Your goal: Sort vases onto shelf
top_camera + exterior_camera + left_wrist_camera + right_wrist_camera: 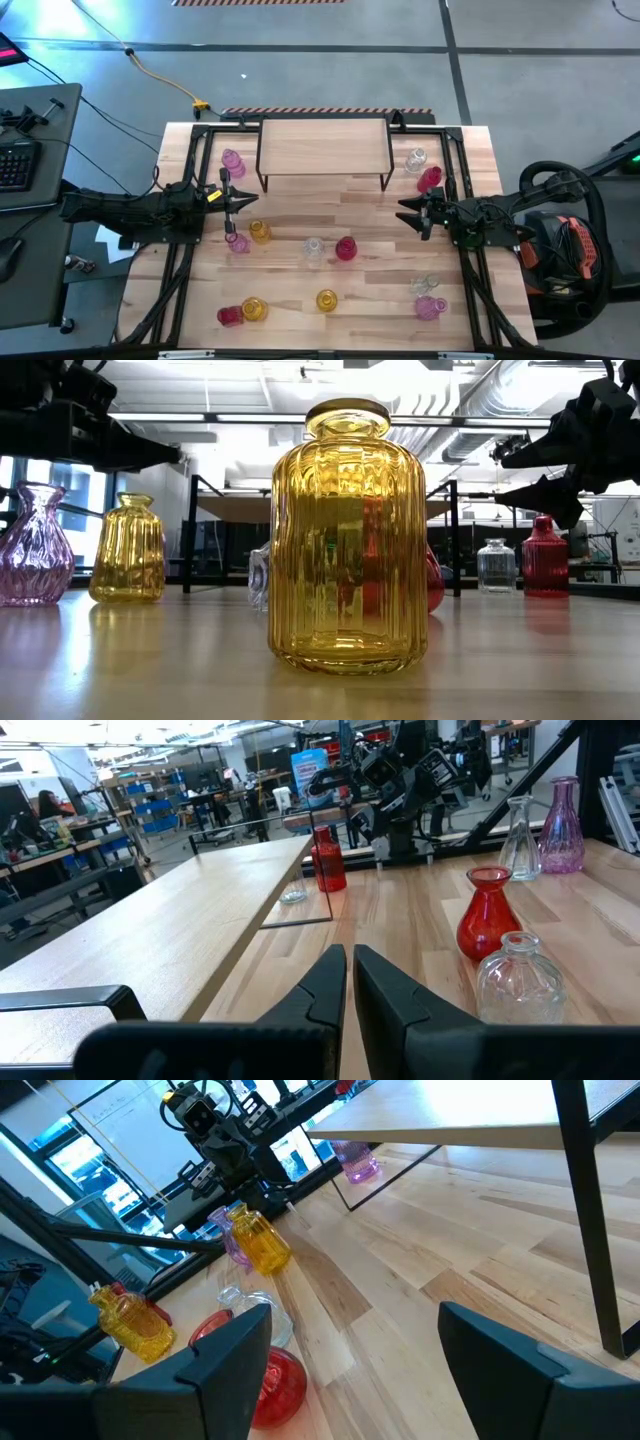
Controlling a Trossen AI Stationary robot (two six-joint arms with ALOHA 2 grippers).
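Note:
The shelf [325, 148], a low stand with a light wooden top and thin black legs, stands at the table's far middle with nothing on it. Several small glass vases stand upright on the plank tabletop. Beside the shelf are a pink one [232, 160], a clear one [416, 158] and a red one [430, 179]. In the middle are yellow [260, 232], clear [314, 250] and red [346, 248] ones, and more stand along the near edge, including a yellow one [347, 540]. My left gripper [252, 200] hovers shut at the table's left. My right gripper [402, 212] hovers open at the right, with nothing between its fingers [230, 1355].
Black frame rails [180, 270] run along the table's left and right sides under the arms. Bare planks [330, 205] lie between the two grippers, in front of the shelf. A desk with a keyboard [18, 165] stands off the table's left.

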